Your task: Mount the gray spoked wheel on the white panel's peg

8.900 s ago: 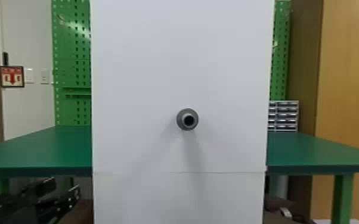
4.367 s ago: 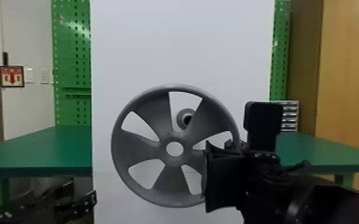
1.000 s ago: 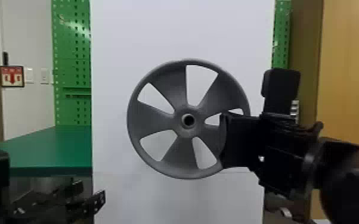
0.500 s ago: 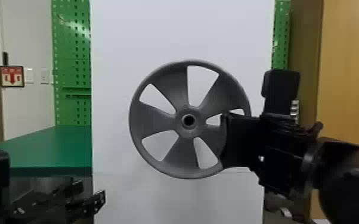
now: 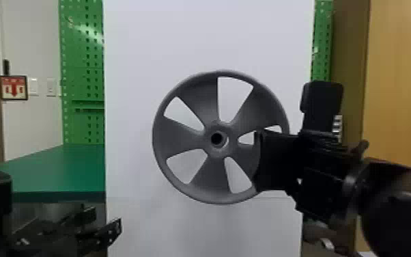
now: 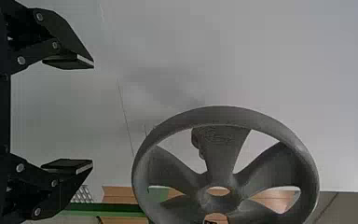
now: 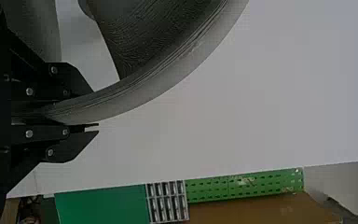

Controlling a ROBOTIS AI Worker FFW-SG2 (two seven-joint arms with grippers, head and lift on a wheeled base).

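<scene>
In the head view my right gripper (image 5: 258, 160) holds the right side of the gray spoked wheel (image 5: 181, 138), upright before the white panel (image 5: 140, 44). A dark round bore, the peg's end (image 5: 217, 138), appears through the hub. In the right wrist view the wheel's rim (image 7: 135, 100) runs between the fingers of my right gripper (image 7: 95, 108). My left gripper (image 5: 104, 222) is at the head view's lower left; its wrist view shows this gripper (image 6: 93, 114) open, apart from the wheel (image 6: 279, 163). There, the hub's hole shows wood colour; a gray piece, apparently the peg (image 6: 196, 140), is behind a spoke.
Behind the panel stand a green table (image 5: 61, 167) and a green pegboard (image 5: 82, 68). Wooden cabinets (image 5: 396, 68) rise at the right, and a small drawer unit (image 7: 168, 203) is beyond the panel's edge.
My right arm and the wheel have come in since the earliest frame. From its lower-left place, the wheel has moved up and right until its hub overlaps the peg; lately it has shifted only slightly.
</scene>
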